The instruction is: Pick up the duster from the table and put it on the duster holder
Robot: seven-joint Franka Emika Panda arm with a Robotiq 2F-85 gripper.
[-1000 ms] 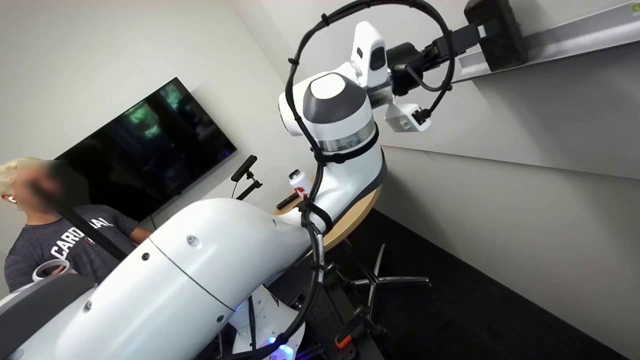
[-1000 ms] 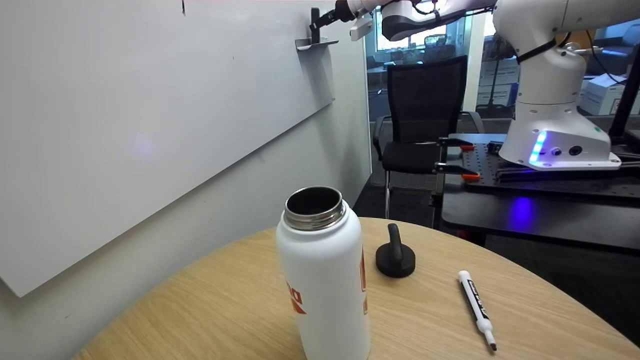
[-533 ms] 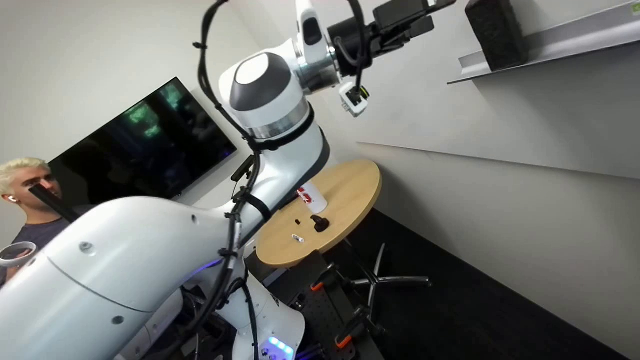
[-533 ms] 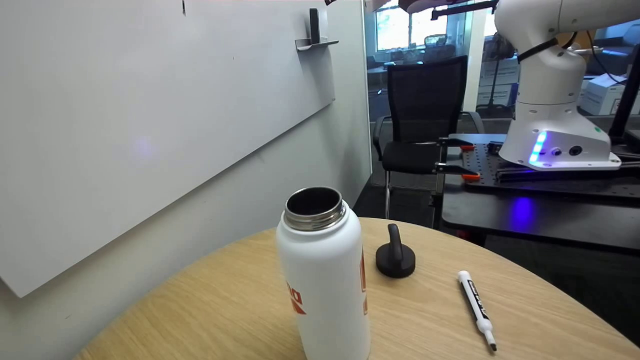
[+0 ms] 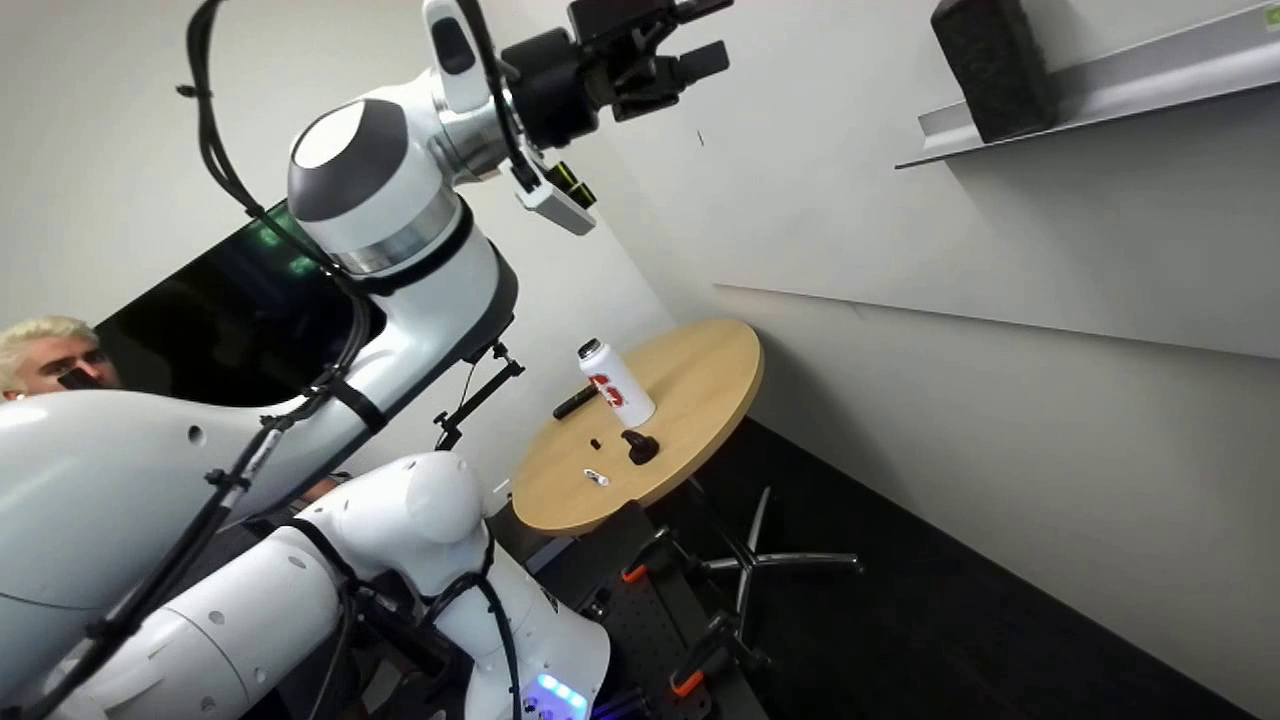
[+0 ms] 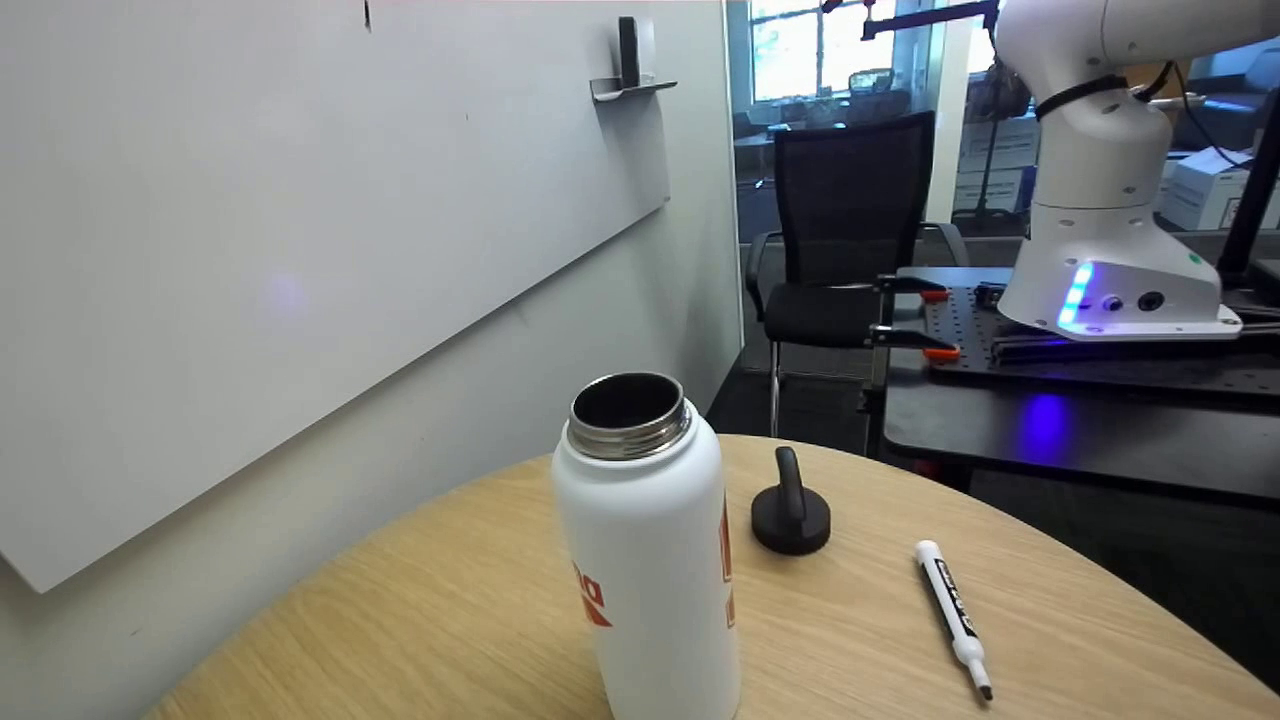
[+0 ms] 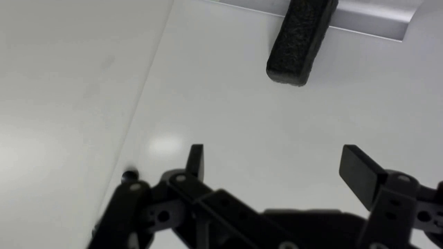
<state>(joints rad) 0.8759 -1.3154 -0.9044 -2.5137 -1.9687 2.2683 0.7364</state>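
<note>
The duster point(image 5: 993, 70), a black oblong block, stands on end on the duster holder point(image 5: 1150, 92), the narrow ledge on the whiteboard, near the ledge's end. Duster point(image 6: 629, 52) and holder point(image 6: 636, 91) show small at the top in an exterior view. In the wrist view the duster point(image 7: 299, 43) sits on the ledge point(image 7: 375, 24) at the top, beyond my fingertips. My gripper point(image 5: 713, 34) is open and empty, well apart from the duster; both spread fingers show in the wrist view point(image 7: 272, 155). The round wooden table point(image 5: 715, 375) is below; no duster lies on it.
On the table stand a white-and-red bottle point(image 5: 622, 390) and a black lid point(image 6: 791, 515); a marker point(image 6: 953, 615) and a black bar point(image 5: 574, 402) lie there too. A person point(image 5: 55, 355) is behind the arm. A chair point(image 6: 850, 210) stands near the robot's base table point(image 6: 1000, 420).
The gripper was at the duster one second ago. It has let go and pulled back, moving left away from the ledge in an exterior view. The duster stays standing on the holder.
</note>
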